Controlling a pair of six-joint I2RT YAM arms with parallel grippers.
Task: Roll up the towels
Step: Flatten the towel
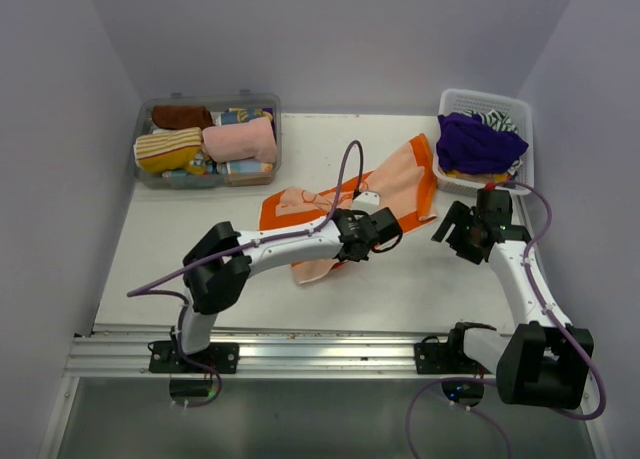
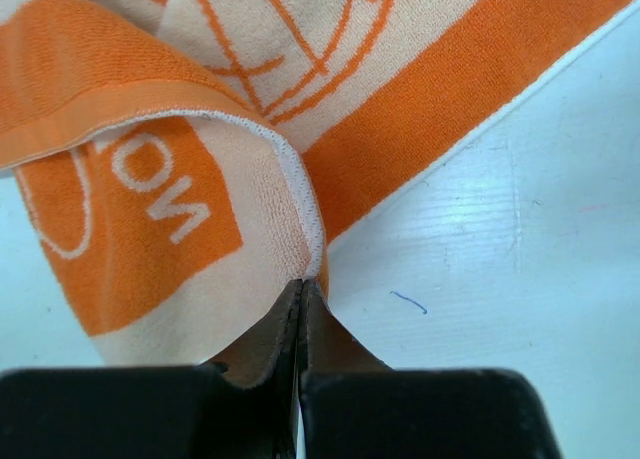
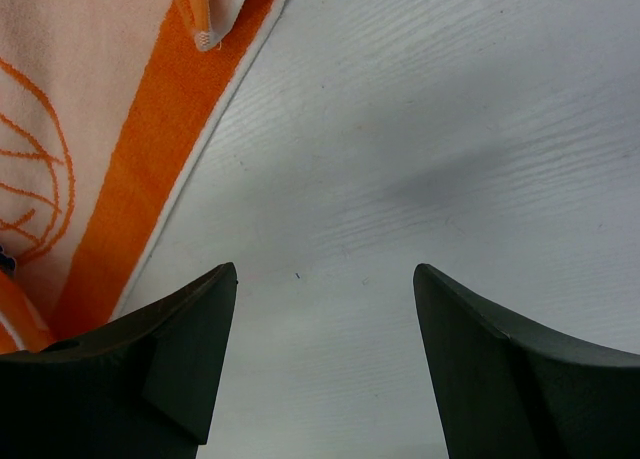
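1. Table: white work surface. All items listed below sit on it.
2. Orange-and-cream towel: lies mid-table, mostly spread flat. Its long axis runs diagonally from the near-left to the far-right. The far-right end points at the white basket and lies just beside it. The near-left end is rumpled and folded over on itself, partly under the left arm. The wrist views show an orange border band along the towel's edge and an orange line print on the cream field.
3. Clear bin: far-left corner, well apart from the spread towel's main body. It holds rolled towels, among them a pink one, a striped yellow one and a brown one.
4. White basket: far-right corner. It holds loose towels, with a purple towel heaped on top.
5. Left gripper: reaches across the towel's near long edge. The left wrist view shows the jaws pressed together with the towel's white hemmed edge pinched between them. A flap bearing an orange panel with cream lettering is lifted and folded back from that pinch point.
6. Right gripper: sits over bare table just beside the towel's orange border, on the right of it. The jaws stand wide apart with nothing between them. No contact with the towel can be seen.
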